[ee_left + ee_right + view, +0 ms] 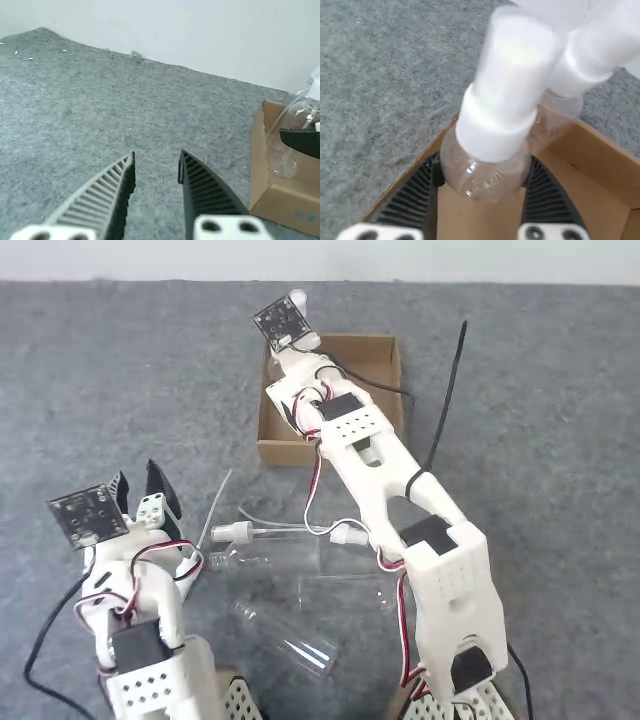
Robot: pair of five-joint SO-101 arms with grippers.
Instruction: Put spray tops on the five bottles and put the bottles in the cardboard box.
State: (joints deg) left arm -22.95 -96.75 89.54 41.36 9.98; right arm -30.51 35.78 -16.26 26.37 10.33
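My right end effector (482, 172) is clamped on a clear bottle (479, 182) with its white spray top (505, 85) on, right over the cardboard box (283, 452). My left end effector (156, 160) is partly open with nothing in it, above the grey felt (120, 370). More clear bottles (270, 545) lie between my arms.

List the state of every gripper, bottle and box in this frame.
left gripper: open, empty, over the felt.
right gripper: shut on the held bottle.
held bottle: spray top on, over a corner of the cardboard box.
cardboard box: open at the top.
middle bottle: lying on its side, nothing on its neck.
near bottle: lying on its side, nothing on its neck.
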